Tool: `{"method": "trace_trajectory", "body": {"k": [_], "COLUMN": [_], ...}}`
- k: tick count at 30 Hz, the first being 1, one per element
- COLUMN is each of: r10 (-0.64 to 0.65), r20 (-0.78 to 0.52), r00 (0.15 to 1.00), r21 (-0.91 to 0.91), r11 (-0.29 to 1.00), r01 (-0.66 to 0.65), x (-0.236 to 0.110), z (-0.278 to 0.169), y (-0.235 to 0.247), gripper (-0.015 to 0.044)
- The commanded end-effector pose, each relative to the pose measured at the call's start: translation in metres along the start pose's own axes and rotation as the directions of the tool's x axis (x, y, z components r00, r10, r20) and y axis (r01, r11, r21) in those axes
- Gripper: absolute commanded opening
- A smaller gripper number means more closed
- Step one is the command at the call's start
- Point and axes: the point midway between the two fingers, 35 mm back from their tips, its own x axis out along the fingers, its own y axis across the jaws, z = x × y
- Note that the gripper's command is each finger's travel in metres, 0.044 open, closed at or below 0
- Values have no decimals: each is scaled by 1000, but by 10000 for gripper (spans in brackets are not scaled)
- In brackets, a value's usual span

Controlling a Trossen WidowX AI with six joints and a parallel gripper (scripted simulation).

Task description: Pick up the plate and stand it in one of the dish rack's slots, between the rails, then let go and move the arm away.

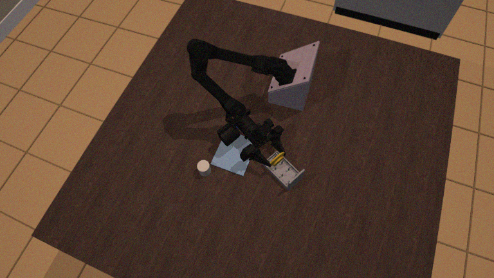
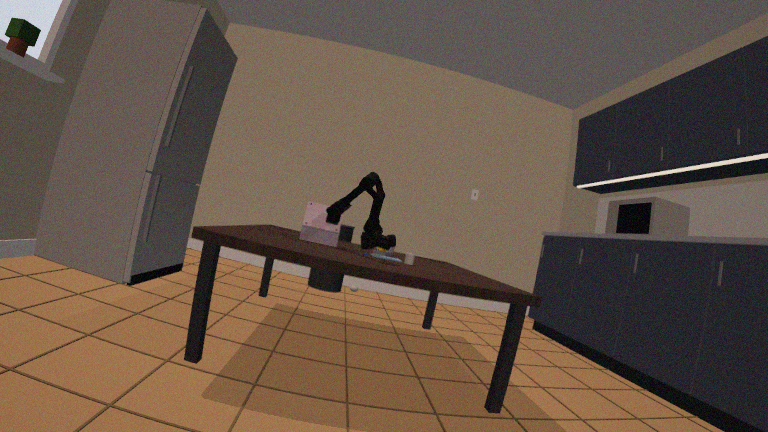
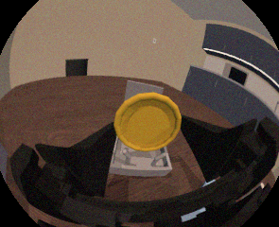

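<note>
Yellow plate stands pinched in the tool over the rack; released off-slot, it could tip flat onto the table.

Plate: yellow, upright, facing the camera, held between the dark jaws.
Rack: grey, directly behind and below the plate.
Surface: dark brown wood.

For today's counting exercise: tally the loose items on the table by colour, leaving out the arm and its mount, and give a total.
Yellow: 1, the plate
Grey: 1, the dish rack
Light blue: 1, the cloth
Cream: 1, the cup
Total: 4
</note>
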Motion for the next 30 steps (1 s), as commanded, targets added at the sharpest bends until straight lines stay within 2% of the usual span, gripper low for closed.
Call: {"method": "trace_trajectory", "body": {"k": [1, 9, 18, 27, 30], "r10": [0, 0, 3, 18, 16], "r20": [0, 0, 0, 10, 15], "r00": [1000, 1000, 1000, 1000, 1000], "r21": [0, 0, 2, 32, 38], "r11": [1000, 1000, 1000, 999, 999], "r01": [0, 0, -3, -19, -17], "x": [0, 0, -1, -12, -13], "z": [0, 0, 6, 94, 108], "y": [0, 0, -4, -38, -44], "gripper": [184, 394, 400, 400, 400]}}
